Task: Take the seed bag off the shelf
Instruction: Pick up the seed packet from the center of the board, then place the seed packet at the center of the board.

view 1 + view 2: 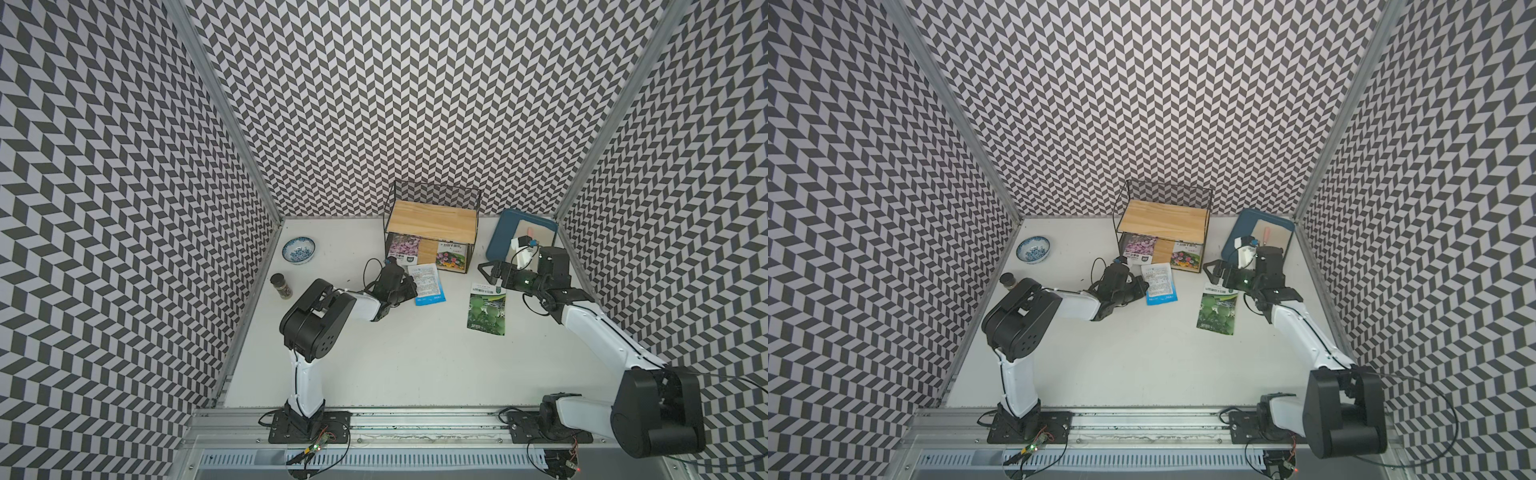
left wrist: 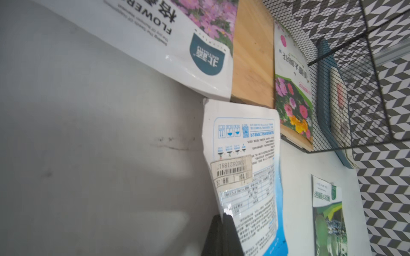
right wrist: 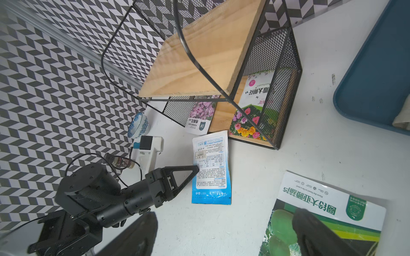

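Table (image 1: 395, 353) first: white, mostly bare toward the arm bases. At its back, against the wall, shelf (image 1: 434, 222): top board bare, lower board carrying two packets. Just beside it, blue tray (image 1: 498, 237), not involved.

Right gripper (image 1: 490, 276): jaws wide apart, holding nothing, hovering over the top end of green bag (image 1: 487, 309), which lies flat on the table. Reads as parked clear of the shelf front to leave the left arm room.

Left gripper (image 3: 196, 169): low to the table, jaws together on the long edge of blue-white seed bag (image 1: 428, 284) facing that arm. Sensible as a side pinch: flat film packet, nothing to grab but an edge. Shallow bite, only the rim between the pads in the left wrist view; could slip on a fast pull.

Blue-white seed bag itself: already off the shelf, flat on the table, top edge right at the front of the lower board. Touching or just apart, cannot tell. Probably wants dragging clear.

On the lower board: pink-flower bag (image 1: 401, 249), overhanging the front corner nearer the left arm, and mixed-flower bag (image 1: 453, 257) at the end nearer the tray, behind the mesh side. Pink one the easier pick thanks to the overhang, if more are wanted.

Off by the left wall, out of the way: bowl (image 1: 299, 249), spice jar (image 1: 281, 286).
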You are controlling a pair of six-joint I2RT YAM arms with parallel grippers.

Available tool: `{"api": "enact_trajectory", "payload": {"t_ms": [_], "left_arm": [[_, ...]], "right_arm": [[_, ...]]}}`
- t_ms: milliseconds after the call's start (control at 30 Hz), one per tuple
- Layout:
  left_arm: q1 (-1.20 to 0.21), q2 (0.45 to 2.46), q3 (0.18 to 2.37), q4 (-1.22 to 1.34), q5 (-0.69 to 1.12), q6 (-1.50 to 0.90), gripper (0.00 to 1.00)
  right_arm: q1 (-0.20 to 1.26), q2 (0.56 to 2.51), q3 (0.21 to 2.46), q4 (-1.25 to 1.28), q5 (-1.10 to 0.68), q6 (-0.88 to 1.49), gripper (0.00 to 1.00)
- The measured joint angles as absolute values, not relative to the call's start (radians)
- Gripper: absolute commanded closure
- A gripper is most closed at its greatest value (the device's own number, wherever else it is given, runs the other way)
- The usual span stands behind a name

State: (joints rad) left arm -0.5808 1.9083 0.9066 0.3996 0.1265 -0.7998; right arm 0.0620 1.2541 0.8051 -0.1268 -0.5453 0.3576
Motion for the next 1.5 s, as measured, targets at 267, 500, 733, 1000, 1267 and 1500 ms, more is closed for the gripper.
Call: {"api": "enact_trajectory", "payload": {"t_ms": [267,500,733,1000,1267,1500], "left_arm": [[-0.573,1.583,0.781,0.284,0.104,-0.74,1.0],[-0.416,1.443,0.677,0.155,0.102,-0.669,1.0],[-0.273,1.443,0.63,0.038,0.115,-0.602,1.0],[-0.184,1.456,0.633,-0.027,0.102,-0.555,0.71],[-0.182,1.382,0.638,-0.105,0.005,-0.551,0.28],[-0.279,1.229,0.645,-0.088,-0.041,-0.579,0.19]], "right_arm": [[0.062,1.174,0.796,-0.157,-0.53,0.355,0.0],[0.06,1.158,0.752,-0.159,-0.535,0.356,0.0],[0.06,1.16,0.748,-0.165,-0.542,0.353,0.0],[0.061,1.219,0.748,-0.157,-0.541,0.34,0.0],[0.095,1.321,0.778,-0.134,-0.508,0.328,0.0],[0.139,1.435,0.86,-0.1,-0.456,0.308,0.0]]}}
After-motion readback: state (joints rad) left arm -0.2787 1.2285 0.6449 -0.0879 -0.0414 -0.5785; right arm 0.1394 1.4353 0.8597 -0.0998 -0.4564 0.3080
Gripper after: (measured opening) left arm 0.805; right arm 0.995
